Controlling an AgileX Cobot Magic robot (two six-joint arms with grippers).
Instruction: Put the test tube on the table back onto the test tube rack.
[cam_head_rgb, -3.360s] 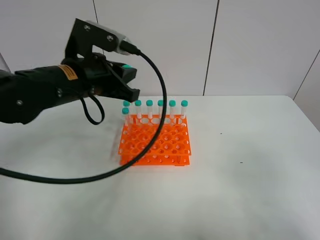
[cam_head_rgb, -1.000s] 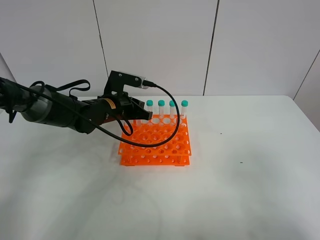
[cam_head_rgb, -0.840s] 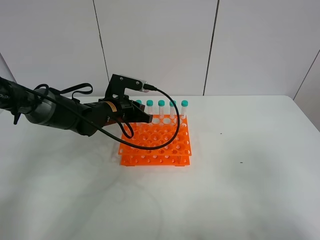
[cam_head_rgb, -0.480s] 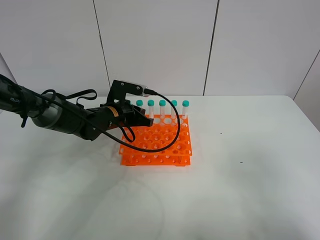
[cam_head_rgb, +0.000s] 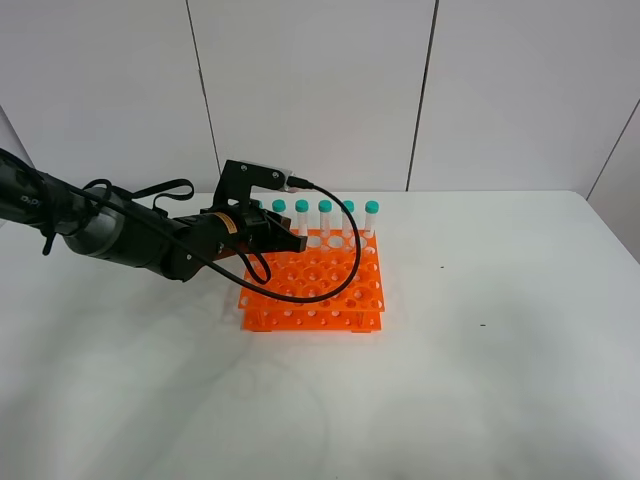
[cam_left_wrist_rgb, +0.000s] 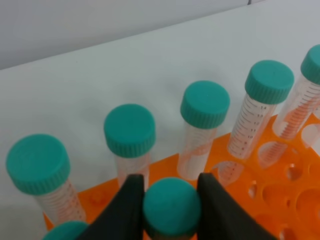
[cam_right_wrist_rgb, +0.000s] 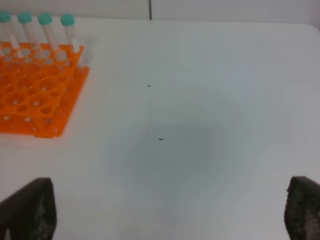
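Note:
The orange test tube rack stands on the white table. Several teal-capped tubes stand in its back row. My left gripper is low over the rack's back left part. In the left wrist view, the left gripper is shut on the teal cap of the test tube, just in front of the back-row tubes and over the rack. The held tube's body is hidden. My right gripper is open and empty over bare table, right of the rack.
The left arm and its black cable loop over the rack's top. White wall panels stand behind the table. Two small dark specks mark the tabletop to the right of the rack.
The left gripper came down from high near the camera to the rack's back left, tube in hand. In the last half second it has barely moved.

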